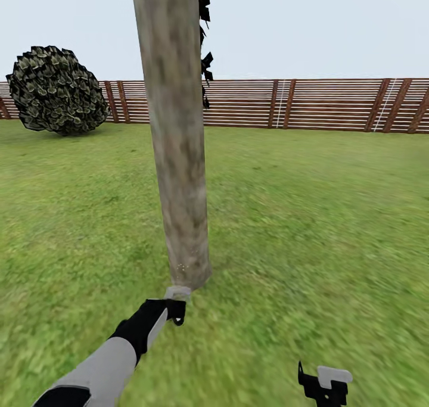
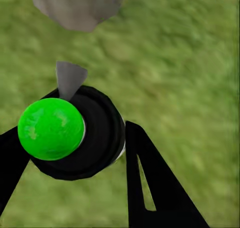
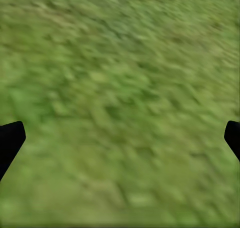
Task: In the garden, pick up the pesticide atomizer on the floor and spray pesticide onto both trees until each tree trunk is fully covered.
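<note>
A thick mottled grey-tan tree trunk [image 1: 176,157] rises from the grass floor [image 1: 310,228] just ahead of me. My left gripper [image 1: 171,311] is low by the trunk's foot, shut on the pesticide atomizer [image 1: 177,292]. In the left wrist view the atomizer [image 2: 95,138] shows a bright green round cap, a black body and a grey nozzle. That nozzle points at the trunk base [image 2: 80,5], and the left gripper [image 2: 75,133] clasps the body from both sides. A few white specks of pesticide [image 1: 180,268] dot the trunk's foot. My right gripper [image 1: 325,386] [image 3: 120,138] hangs open over bare grass.
A brown slat fence [image 1: 310,104] closes off the lawn at the back. A round dark shrub [image 1: 56,91] stands at the far left before it. Black foliage [image 1: 205,37] shows behind the trunk. Open grass lies to both sides of the tree.
</note>
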### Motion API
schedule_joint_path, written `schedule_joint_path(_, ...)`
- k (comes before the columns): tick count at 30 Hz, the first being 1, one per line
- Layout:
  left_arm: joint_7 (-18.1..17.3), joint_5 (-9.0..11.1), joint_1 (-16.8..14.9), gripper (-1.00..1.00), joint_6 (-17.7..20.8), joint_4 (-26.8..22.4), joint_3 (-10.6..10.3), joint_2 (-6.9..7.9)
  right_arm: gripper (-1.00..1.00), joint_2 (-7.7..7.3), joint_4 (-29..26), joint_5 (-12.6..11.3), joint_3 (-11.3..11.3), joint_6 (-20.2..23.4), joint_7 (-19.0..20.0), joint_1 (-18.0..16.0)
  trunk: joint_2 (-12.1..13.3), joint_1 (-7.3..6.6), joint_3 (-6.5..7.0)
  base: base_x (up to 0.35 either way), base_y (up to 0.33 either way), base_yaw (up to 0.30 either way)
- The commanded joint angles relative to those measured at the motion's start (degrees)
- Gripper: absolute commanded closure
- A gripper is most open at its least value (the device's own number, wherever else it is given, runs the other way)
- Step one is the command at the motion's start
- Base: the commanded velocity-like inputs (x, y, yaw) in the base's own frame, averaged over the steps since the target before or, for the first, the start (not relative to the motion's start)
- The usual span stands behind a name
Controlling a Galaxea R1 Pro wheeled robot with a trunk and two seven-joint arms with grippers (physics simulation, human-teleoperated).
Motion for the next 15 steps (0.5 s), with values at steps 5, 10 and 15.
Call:
schedule_joint_path(5,-0.33,-0.22,-2.34,1.00,5.24,-0.21,-0.10,4.89,-1.00,0.00,0.02,0.57,-0.36,-0.11,-0.41,-0.04,-0.02,-0.01,-0.06,0.000,0.000,0.000)
schedule_joint_path(10,-0.40,-0.29,-2.48,1.00,5.85,-0.30,-0.67,0.75,-1.00,-0.07,-0.02,0.52,-0.39,-0.11,-0.50,-0.04,-0.02,-0.01,-0.06,-0.155,0.000,0.000)
schedule_joint_path(15,-0.41,-0.29,-3.42,1.00,7.26,-2.95,-1.37,4.13,-1.00,-0.17,-0.10,0.52,-0.39,-0.06,-0.51,-0.04,-0.02,-0.01,-0.06,-0.032,0.000,0.000)
